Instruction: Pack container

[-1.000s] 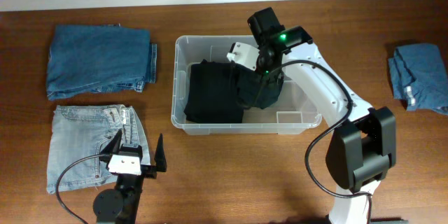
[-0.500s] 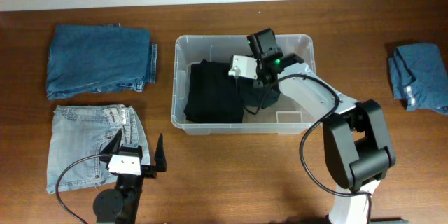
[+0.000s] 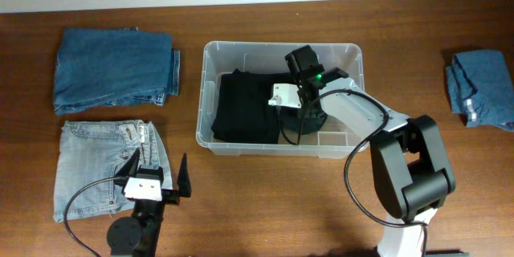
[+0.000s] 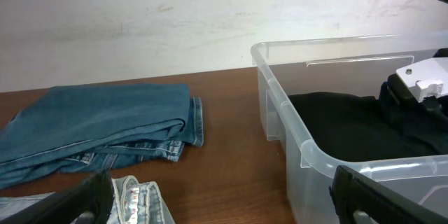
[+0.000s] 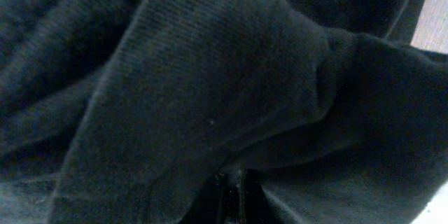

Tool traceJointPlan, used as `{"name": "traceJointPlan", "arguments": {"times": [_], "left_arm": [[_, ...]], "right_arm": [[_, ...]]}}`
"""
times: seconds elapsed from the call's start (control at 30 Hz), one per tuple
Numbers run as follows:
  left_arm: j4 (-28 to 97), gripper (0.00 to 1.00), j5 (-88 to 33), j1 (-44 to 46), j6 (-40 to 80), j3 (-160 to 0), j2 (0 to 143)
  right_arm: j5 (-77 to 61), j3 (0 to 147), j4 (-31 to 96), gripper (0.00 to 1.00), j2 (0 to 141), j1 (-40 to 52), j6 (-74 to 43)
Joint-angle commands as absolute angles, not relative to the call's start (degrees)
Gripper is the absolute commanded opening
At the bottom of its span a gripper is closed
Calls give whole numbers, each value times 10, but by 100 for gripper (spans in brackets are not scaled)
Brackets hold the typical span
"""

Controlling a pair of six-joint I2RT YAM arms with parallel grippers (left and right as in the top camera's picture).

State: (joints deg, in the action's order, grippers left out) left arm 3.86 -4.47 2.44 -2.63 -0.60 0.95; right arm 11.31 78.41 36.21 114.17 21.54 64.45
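Right wrist view: right hand (image 5: 232, 194) pinched on black garment (image 5: 210, 77); settle it flat inside container (image 3: 205, 88) before releasing. Left hand (image 3: 161, 175) spread.

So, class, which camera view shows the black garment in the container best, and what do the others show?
The overhead view: most of the black garment shows, lying in the container. The left wrist view shows only its top over the rim; the right wrist view is filled by its fabric.

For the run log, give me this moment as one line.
right claw: shut on black garment, down inside container | left claw: open, empty, by light jeans
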Motion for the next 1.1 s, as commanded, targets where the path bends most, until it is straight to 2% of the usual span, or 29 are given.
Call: {"name": "traceJointPlan", "arguments": {"times": [0.0, 0.4, 0.6, 0.83, 1.07], "left_arm": [[43, 99, -47, 21, -36, -5, 7], [43, 99, -47, 21, -35, -5, 7], [43, 99, -47, 21, -35, -5, 7], [43, 99, -47, 21, -35, -5, 7], [43, 99, -47, 21, -35, -5, 7]], "right_arm": [[99, 781, 373, 4, 1125, 227, 640], [162, 785, 318, 4, 1091, 227, 608], [97, 783, 277, 4, 1107, 225, 596], [91, 783, 213, 4, 1141, 213, 549], [35, 782, 209, 4, 1166, 212, 502]]}}
